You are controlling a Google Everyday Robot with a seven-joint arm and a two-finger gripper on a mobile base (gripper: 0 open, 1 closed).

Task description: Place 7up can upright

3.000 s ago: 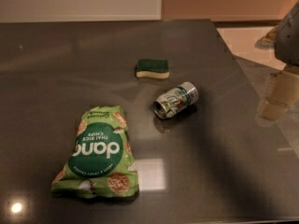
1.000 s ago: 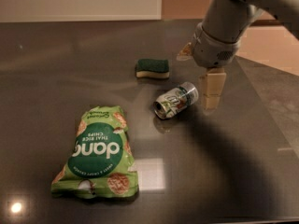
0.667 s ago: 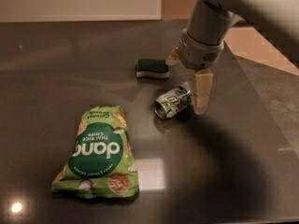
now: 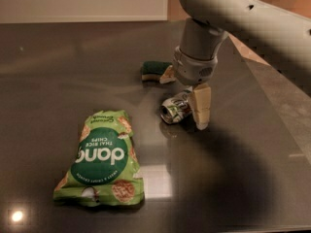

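Observation:
The 7up can (image 4: pixel 174 109) lies on its side on the dark table (image 4: pixel 58 72), its shiny end facing front-left. My gripper (image 4: pixel 184 91) has come down over it from the upper right, open. The near finger (image 4: pixel 201 107) stands at the can's right end and the far finger (image 4: pixel 168 74) shows behind it. The can sits between the two fingers, and its right part is hidden by the near finger. I cannot tell whether the fingers touch the can.
A green-topped yellow sponge (image 4: pixel 154 71) lies just behind the gripper, close to the far finger. A green chips bag (image 4: pixel 101 157) lies flat at the front left. The table's right edge (image 4: pixel 265 89) runs diagonally behind the arm.
The gripper has come in from the right and moved left and down, from beside the can to straddling it. The can, sponge and bag have not moved.

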